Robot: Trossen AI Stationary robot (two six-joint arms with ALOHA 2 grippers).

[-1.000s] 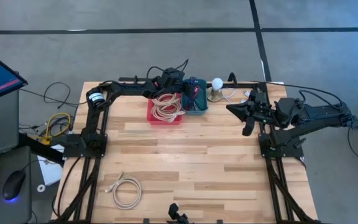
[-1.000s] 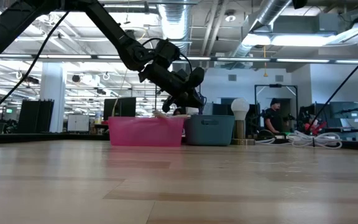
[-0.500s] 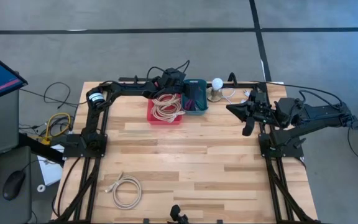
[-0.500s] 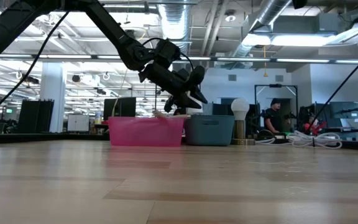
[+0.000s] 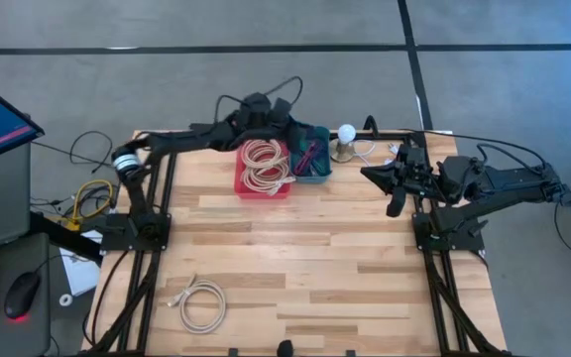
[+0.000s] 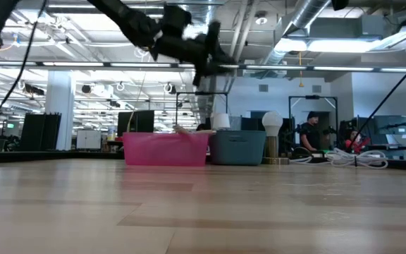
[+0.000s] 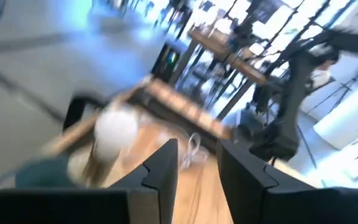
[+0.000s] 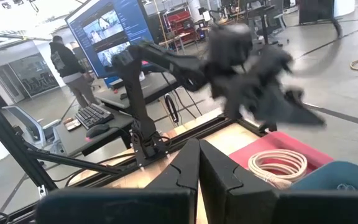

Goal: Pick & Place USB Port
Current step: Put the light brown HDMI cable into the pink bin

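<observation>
My left gripper [image 5: 293, 127] [image 6: 219, 65] hangs open high above the teal bin [image 5: 313, 171] at the table's far edge. Nothing sits between its fingers in the left wrist view [image 7: 197, 149]. The teal bin [image 6: 237, 147] holds small dark and reddish items [image 5: 309, 154]; I cannot tell which of them is the USB port. Beside it on the left stands a pink bin [image 5: 246, 186] with a coiled beige cable [image 5: 267, 164]. My right gripper [image 5: 366, 172] [image 8: 199, 149] waits shut, raised over the table's right side.
A white bulb on a base [image 5: 345, 137] stands just right of the teal bin. A white coiled cable [image 5: 202, 302] lies near the table's front left. Loose white cables [image 6: 354, 159] lie at the far right. The table's middle is bare wood.
My left gripper's fingers have parted just over the teal bin. It has then risen well above both bins and tipped up closer to level. Nothing comes up with it. The bins and cables stay where they were.
</observation>
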